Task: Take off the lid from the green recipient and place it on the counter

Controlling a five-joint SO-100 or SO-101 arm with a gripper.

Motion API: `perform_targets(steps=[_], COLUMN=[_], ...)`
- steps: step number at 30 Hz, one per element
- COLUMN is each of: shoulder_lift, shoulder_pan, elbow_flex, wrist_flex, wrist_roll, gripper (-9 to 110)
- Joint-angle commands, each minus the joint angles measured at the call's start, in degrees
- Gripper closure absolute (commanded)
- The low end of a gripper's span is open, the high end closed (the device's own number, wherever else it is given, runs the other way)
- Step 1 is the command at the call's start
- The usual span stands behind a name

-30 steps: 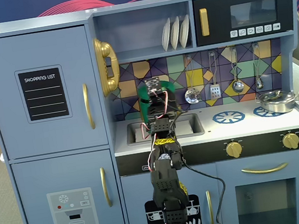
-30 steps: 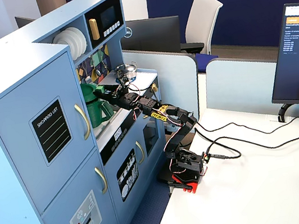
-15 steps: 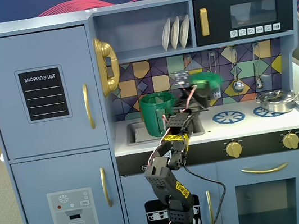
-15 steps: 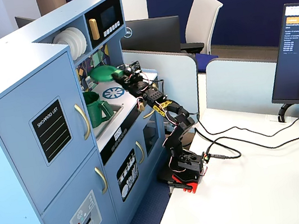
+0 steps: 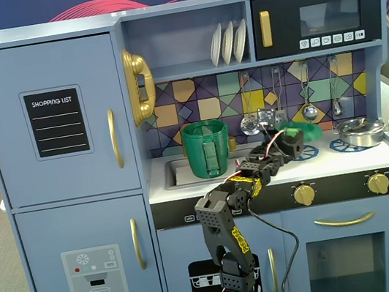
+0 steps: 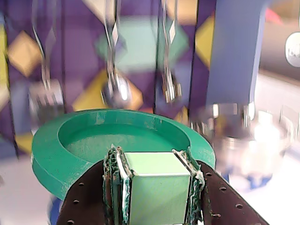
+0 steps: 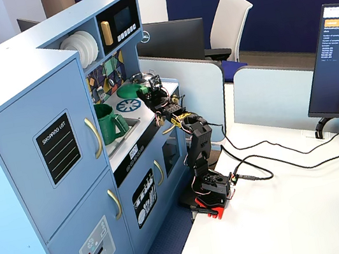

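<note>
Gripper (image 6: 157, 187) clenched on the lid's (image 6: 84, 140) square centre handle, the natural hold. Lid looks light, rigid, smooth plastic; judged easy to carry, may pivot. It hangs low over the counter (image 5: 330, 161), well apart from the green recipient (image 5: 206, 148).

Fingers (image 5: 298, 138) round the lid (image 5: 302, 131) above the counter (image 5: 330, 161).

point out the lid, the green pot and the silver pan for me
lid (image 6: 79, 140), wrist view, on its raised rim at the left
green pot (image 5: 207, 148), a fixed view, on its front wall
silver pan (image 5: 359, 131), a fixed view, on its side wall
</note>
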Motion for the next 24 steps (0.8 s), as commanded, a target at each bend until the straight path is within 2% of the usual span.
perform_targets(steps=[1, 19, 24], shoulder_lift=[-0.44, -8.0, -7.47], shoulder_pan=[0.88, 1.14, 1.05], elbow_flex=[-1.05, 0.97, 0.62], wrist_flex=[-2.9, -6.77, -6.77], wrist_roll=[0.18, 0.09, 2.55], gripper=[101, 101, 76])
